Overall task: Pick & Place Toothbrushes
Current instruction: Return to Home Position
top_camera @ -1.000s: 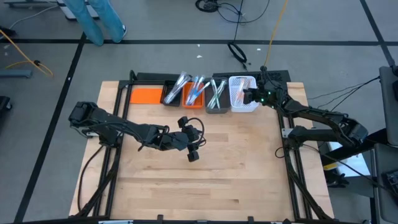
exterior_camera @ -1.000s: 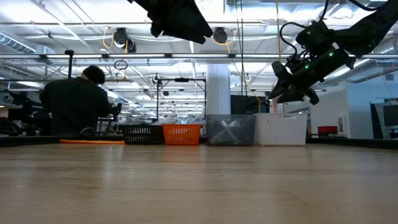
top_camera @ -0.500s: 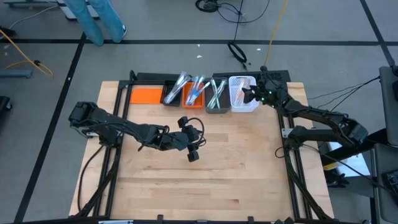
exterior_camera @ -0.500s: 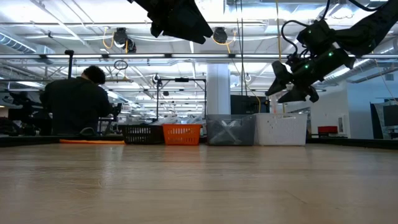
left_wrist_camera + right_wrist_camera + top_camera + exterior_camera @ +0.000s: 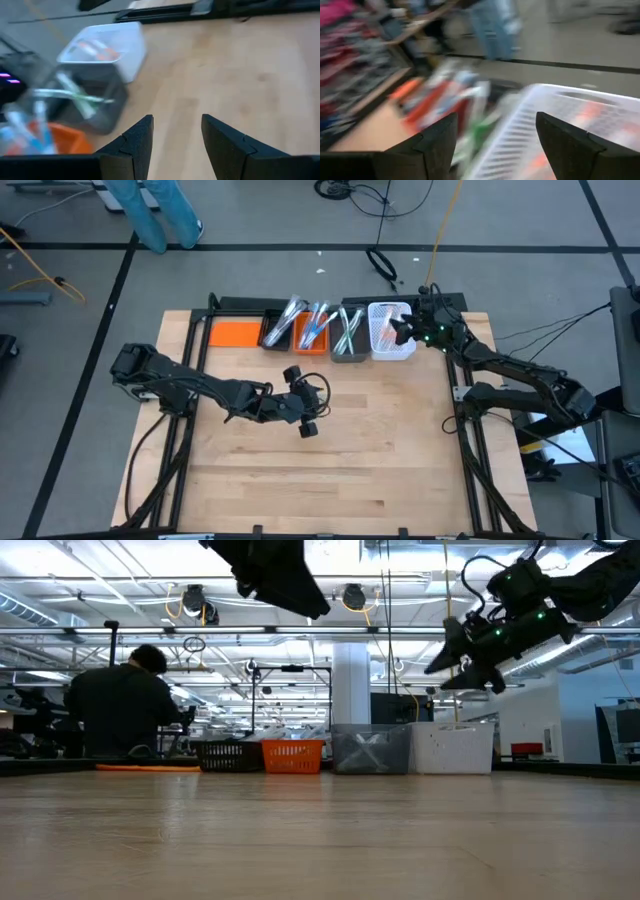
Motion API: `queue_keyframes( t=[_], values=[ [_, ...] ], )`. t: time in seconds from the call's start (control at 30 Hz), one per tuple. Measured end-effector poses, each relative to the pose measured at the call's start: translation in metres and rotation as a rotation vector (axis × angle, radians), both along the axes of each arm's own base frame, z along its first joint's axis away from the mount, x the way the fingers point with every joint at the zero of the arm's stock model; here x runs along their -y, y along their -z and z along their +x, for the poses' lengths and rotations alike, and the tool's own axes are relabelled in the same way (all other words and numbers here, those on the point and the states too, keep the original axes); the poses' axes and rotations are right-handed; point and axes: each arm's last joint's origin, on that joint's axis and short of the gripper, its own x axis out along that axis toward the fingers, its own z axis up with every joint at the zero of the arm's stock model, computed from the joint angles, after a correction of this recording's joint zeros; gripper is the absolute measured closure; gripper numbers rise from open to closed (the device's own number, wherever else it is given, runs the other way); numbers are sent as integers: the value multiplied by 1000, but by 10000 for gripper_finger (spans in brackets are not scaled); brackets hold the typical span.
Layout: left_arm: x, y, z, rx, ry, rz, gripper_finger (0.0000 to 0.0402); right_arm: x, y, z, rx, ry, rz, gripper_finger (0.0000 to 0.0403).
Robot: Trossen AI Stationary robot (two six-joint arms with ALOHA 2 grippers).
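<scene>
High view: four small bins are lined up along the far edge of the wooden table [image 5: 330,480], and the toothbrushes [image 5: 315,325] are seen lying inside them, a few to each. From the picture's left the row is made up of a black bin [image 5: 278,332], an orange bin [image 5: 310,345], a gray bin [image 5: 348,352] and a white bin [image 5: 392,350]. A flat orange sheet [image 5: 235,333] is laid just beside the black bin.

The right gripper [image 5: 400,332] is held over the right rim of the white bin. In the low view it [image 5: 452,658] is shown hanging in the air above that bin [image 5: 452,748], clear of it. Its jaws are spread wide in the right wrist view, with nothing between them, and the white bin's mesh wall [image 5: 580,125] is seen beyond.

The left gripper [image 5: 318,402] is raised over the middle of the table, well apart from the bins. Its jaws are likewise parted and empty in the left wrist view [image 5: 175,127], where pale toothbrushes with green accents [image 5: 75,92] are crossed in the gray bin and orange-accented ones are glimpsed in the white bin [image 5: 130,47].

A seated person [image 5: 125,705] is seen in the room behind the table.
</scene>
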Motion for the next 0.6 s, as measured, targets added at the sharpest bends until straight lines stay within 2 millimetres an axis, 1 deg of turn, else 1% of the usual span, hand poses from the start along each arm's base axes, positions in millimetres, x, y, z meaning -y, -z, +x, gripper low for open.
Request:
queue_keyframes(
  t=[0.13, 0.2, 0.3, 0.4, 0.43, 0.53, 0.6],
  values=[
    [-4, -2, -5, -16, -78, 39, 231, -12, -11, 6, 81, -209, -28, 144],
    [-7, -5, -15, -57, -138, 88, 231, -20, -17, 7, 113, -312, -35, 146],
    [-11, -17, -32, -39, -246, 103, 231, -39, -20, 8, 140, -498, -50, 151],
    [-13, -27, -44, -47, -253, 113, 231, -65, -14, 8, 207, -708, -135, 153],
    [-13, -30, -48, -45, -250, 118, 231, -73, -11, 6, 239, -750, -153, 153],
    [-12, -36, -56, -5, -251, 130, 231, -94, 0, -2, 368, -772, -195, 151],
    [-13, -36, -66, 12, -274, 152, 231, -107, 8, -8, 438, -791, -249, 150]
  ],
)
